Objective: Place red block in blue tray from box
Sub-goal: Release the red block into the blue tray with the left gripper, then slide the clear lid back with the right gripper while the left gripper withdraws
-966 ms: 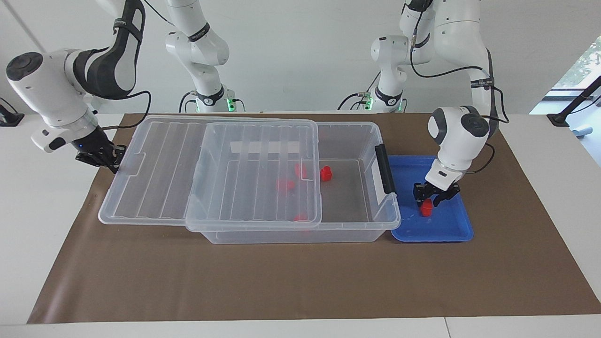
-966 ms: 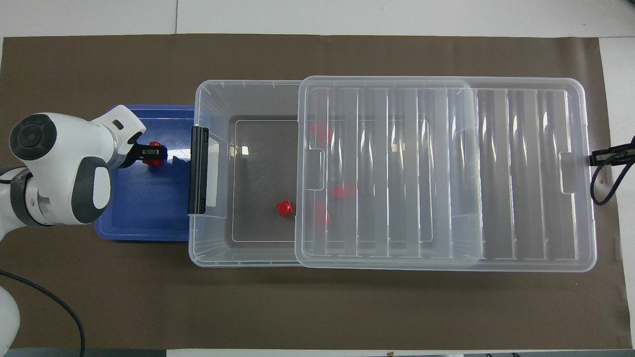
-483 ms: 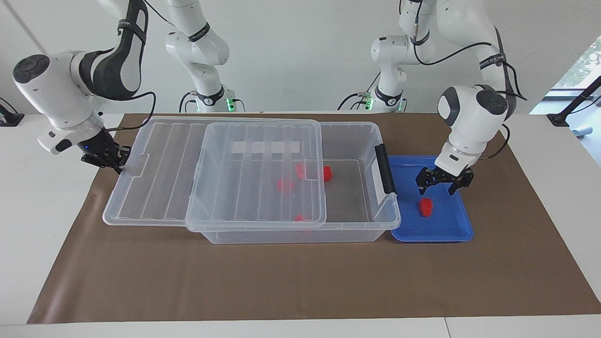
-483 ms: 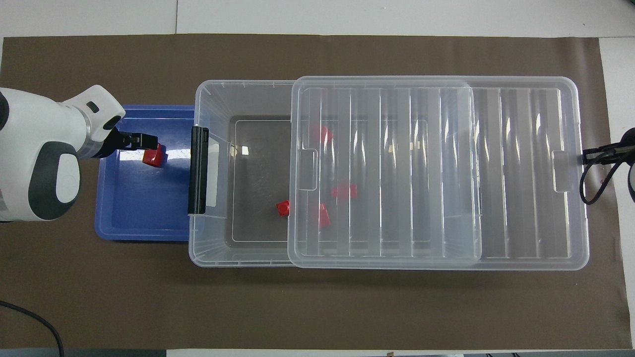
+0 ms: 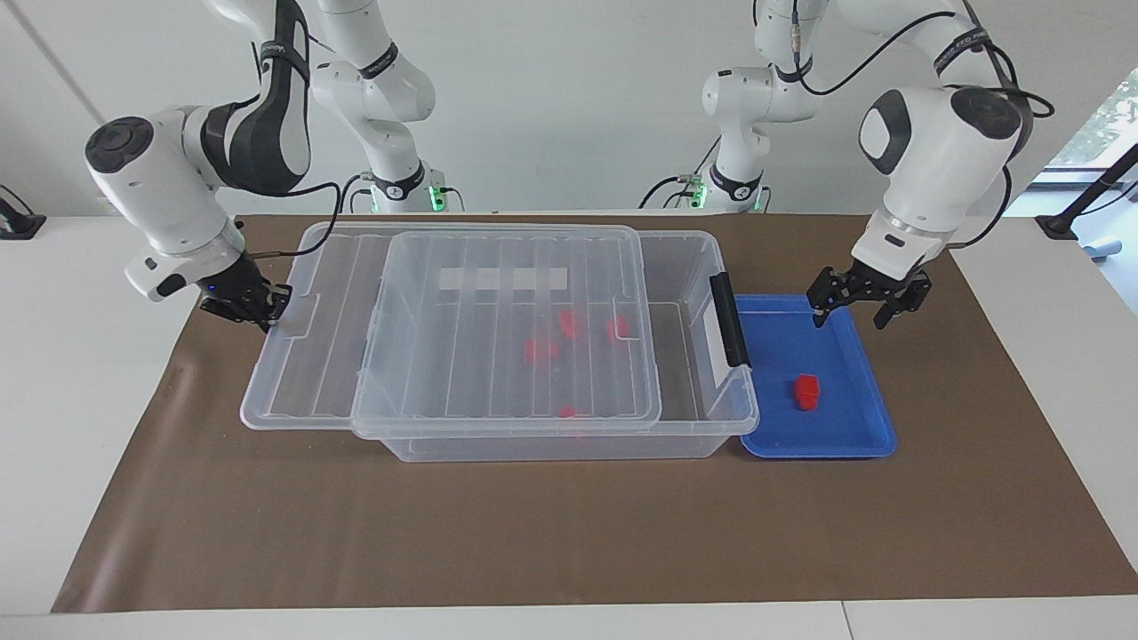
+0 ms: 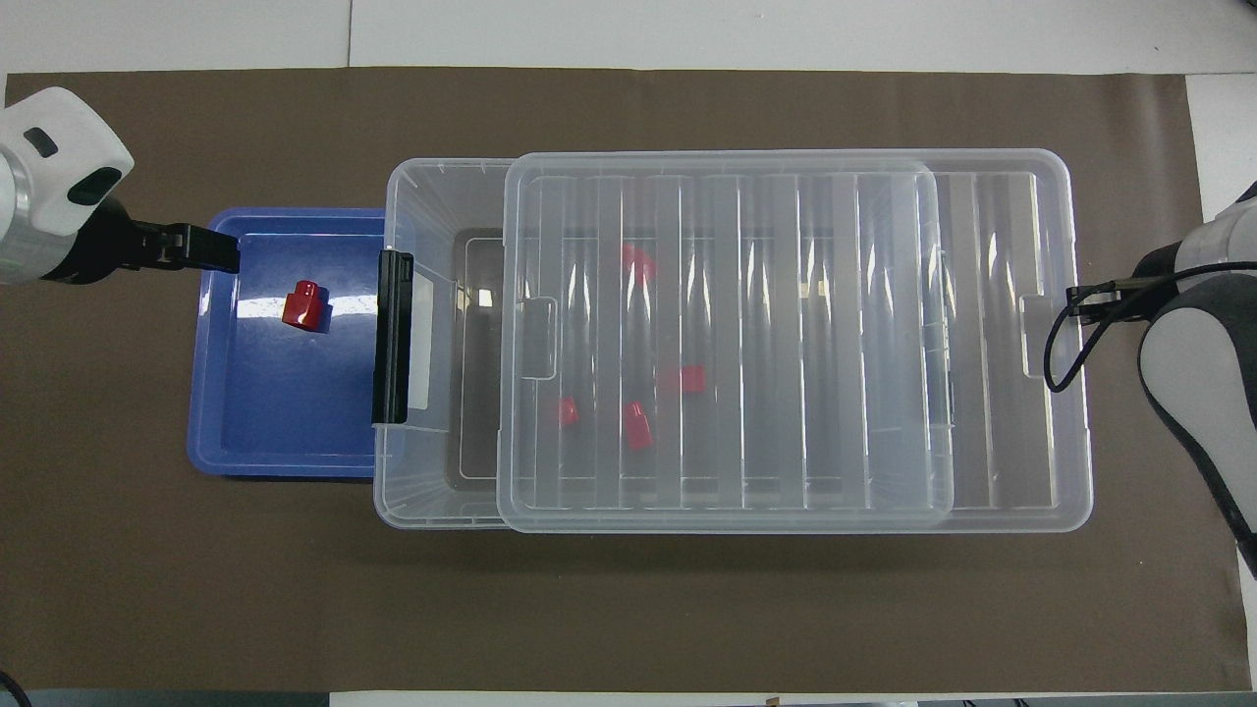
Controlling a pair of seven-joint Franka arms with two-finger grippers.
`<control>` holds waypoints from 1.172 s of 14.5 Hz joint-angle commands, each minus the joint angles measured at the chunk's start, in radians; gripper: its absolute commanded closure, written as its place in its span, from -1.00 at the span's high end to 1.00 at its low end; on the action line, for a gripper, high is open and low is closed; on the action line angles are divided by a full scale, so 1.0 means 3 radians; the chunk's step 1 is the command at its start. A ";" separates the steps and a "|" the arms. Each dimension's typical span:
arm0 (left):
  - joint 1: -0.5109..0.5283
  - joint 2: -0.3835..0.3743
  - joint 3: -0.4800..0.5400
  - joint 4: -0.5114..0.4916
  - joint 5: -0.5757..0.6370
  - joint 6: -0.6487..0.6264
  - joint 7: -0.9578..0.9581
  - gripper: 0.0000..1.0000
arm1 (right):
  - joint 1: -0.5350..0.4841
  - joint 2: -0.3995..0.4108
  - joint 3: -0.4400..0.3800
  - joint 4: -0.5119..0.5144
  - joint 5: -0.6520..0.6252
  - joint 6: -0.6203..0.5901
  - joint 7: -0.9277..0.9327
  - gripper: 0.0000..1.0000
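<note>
Left gripper (image 5: 866, 308): jaws wide and empty, raised over the tray (image 5: 853, 440) edge; the block (image 5: 806, 391) stands in the tray below them, apart.
Lid (image 5: 507, 338): its edge tab sits between the right gripper (image 5: 252, 307) jaws, gripped.
Risk: a skewed push could jam the lid on the box (image 5: 702, 418), or nudge the box against the tray.

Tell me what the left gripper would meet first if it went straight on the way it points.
Probably the tray, near its rim at the left arm's end. The left gripper hangs open over it, pointing down; the block lies off that line. Depth is unclear.
</note>
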 commanded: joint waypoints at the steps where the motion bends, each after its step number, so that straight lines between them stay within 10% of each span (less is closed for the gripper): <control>1: 0.0039 0.0070 0.0018 0.0404 0.0036 -0.0439 0.0137 1.00 | 0.0147 -0.0076 0.0010 -0.0111 -0.0028 0.0053 0.0302 -1.00; 7: 0.0147 0.0070 0.0038 0.0824 0.0041 -0.1115 0.0173 1.00 | 0.0311 -0.0086 0.0020 -0.0116 -0.0028 0.0043 0.0675 -1.00; 17: 0.0167 -0.0190 0.0008 0.0436 0.0036 -0.1070 0.0403 1.00 | 0.0582 -0.0091 0.0020 -0.0111 -0.0028 0.0038 0.1074 -1.00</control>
